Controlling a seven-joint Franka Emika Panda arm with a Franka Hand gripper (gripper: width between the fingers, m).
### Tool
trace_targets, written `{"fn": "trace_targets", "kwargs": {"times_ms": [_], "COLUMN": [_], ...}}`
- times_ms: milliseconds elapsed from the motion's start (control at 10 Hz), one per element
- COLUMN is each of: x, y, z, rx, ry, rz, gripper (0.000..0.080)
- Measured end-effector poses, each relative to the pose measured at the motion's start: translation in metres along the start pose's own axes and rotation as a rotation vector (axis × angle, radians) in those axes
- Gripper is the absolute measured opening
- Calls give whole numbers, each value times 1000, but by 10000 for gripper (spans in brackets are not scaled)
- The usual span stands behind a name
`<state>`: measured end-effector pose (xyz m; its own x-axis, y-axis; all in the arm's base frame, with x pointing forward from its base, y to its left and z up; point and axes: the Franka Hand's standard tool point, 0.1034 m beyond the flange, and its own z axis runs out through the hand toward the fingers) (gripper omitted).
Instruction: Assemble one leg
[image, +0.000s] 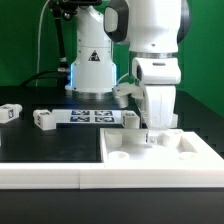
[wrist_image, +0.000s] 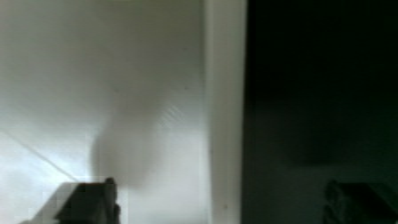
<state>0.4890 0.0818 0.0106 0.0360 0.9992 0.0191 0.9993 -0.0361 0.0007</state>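
My gripper (image: 148, 137) hangs low over the far part of the large white square panel (image: 175, 152), right of centre in the exterior view. In the wrist view my two dark fingertips (wrist_image: 86, 203) stand wide apart. Between them runs the panel's white surface (wrist_image: 125, 90) and its straight edge against the dark table (wrist_image: 320, 90). Nothing is gripped. Small white tagged legs lie on the black table: one (image: 43, 120) to the exterior view's left, one (image: 8, 113) at the far left edge, one (image: 129, 118) just beside my gripper.
The marker board (image: 92, 117) lies flat behind the panel, before the robot's base (image: 90, 70). A long white ledge (image: 50, 175) runs along the front of the table.
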Motion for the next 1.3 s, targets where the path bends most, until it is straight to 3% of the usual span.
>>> {"fn": "trace_targets", "kwargs": {"times_ms": [100, 500, 700, 1000, 1300], "x": [0, 1, 5, 16, 15], "y": [0, 0, -5, -25, -27], "z": [0, -2, -23, -52, -50], "rx": [0, -2, -29, -55, -49], "ry": [0, 0, -4, -7, -7], "rz": [0, 8, 57, 148, 173], "gripper": [624, 648, 648, 648, 648]}}
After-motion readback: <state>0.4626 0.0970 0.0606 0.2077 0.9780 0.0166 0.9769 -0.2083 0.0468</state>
